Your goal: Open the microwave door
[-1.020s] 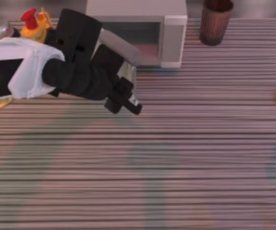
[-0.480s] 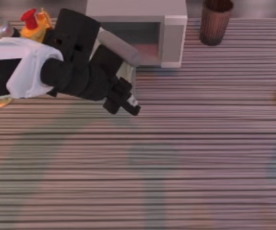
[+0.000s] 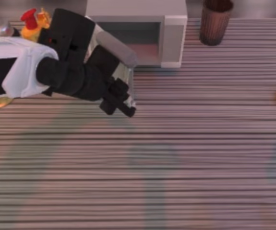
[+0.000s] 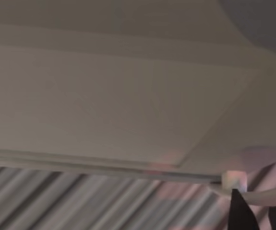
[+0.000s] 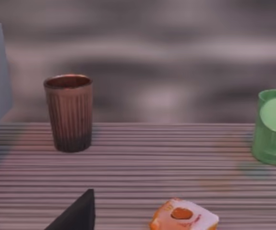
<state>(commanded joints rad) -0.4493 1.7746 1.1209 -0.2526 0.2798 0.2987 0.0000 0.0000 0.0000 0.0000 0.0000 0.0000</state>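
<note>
Top view, upper centre: microwave (image 3: 142,12) w/ microwave door (image 3: 118,48) swung partly out, cavity exposed. Left gripper (image 3: 121,101) at door's free edge, upper-left-centre; claw state can't tell. Step: mid-swing. Next, judged: pull door wider along its arc. Right arm off-frame

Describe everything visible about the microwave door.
The microwave door is a flat light-grey panel with a greyish translucent window. It stands swung partly open, angled out from the left side of the microwave, leaving the cavity exposed. The left arm lies across it in the top view, with the left gripper at its outer end. The left wrist view shows the panel close up, its lower edge above the striped table.
</note>
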